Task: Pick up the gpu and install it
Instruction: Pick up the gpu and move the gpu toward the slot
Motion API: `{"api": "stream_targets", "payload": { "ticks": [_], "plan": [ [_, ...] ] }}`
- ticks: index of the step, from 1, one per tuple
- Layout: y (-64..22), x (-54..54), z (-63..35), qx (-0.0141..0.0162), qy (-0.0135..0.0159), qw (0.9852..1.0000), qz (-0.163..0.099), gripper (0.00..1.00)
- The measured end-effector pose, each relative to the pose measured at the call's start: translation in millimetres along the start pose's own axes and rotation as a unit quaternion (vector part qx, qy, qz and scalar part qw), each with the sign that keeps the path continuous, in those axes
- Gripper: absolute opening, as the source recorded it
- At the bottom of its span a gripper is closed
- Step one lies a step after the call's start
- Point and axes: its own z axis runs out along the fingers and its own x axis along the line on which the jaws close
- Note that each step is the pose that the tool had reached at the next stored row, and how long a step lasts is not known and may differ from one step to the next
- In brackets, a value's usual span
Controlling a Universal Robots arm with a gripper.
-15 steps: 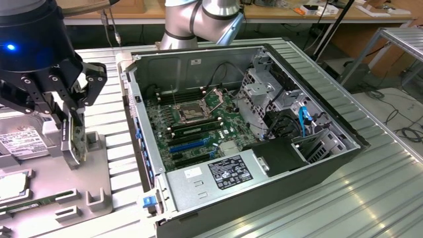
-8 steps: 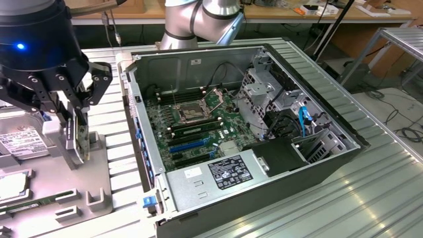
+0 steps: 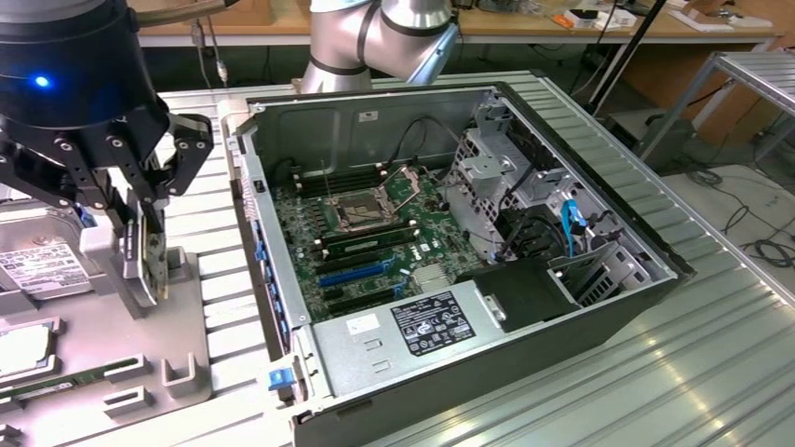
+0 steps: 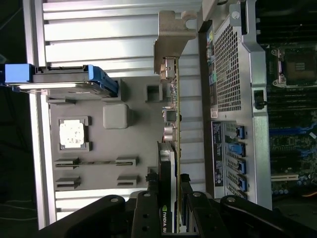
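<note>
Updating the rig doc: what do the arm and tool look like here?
The arm is silver-grey, with tubular links and rounded joint housings. The tool has a black cylindrical body with a lit blue light. Its fingers are black linkages studded with silver pins, and they are black at the tips too.

gpu (image 4: 174,124): thin card seen edge-on, with a green board, a black face with a green logo and a silver bracket
pose: on edge, its length running straight out from the gripper (image 4: 168,191)
grip: near end clamped between the fingers — bracket end farthest from them
</note>
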Motion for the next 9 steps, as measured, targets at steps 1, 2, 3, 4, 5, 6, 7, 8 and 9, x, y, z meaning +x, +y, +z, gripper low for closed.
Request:
{"api": "stream_targets", "payload": {
  "ticks": [1,2,3,4,5,6,7,8,9],
  "plan": [
    [0.1,-0.2,-1.7,0.0,0.0013,1.0,0.0,0.27],
    [0.2,-0.4,-4.3,0.0002,0.0033,1.0,0.001,0.27],
    [0.2,-0.4,-5.2,0.0001,0.0042,1.0,0.001,0.27],
    [0.3,-0.4,-5.4,0.0001,0.0045,1.0,0.001,0.27],
    [0.3,-0.5,-5.7,0.0001,0.0048,1.0,0.001,0.27],
    [0.3,-0.5,-6.0,0.0002,0.0053,1.0,0.001,0.27],
    [0.3,-0.6,-6.3,0.0003,0.0059,1.0,0.001,0.27],
    [0.3,-0.6,-6.5,0.0003,0.0062,1.0,0.001,0.27],
    [0.3,-0.7,-6.8,0.0003,0.0069,1.0,0.002,0.27]
  ]
}}
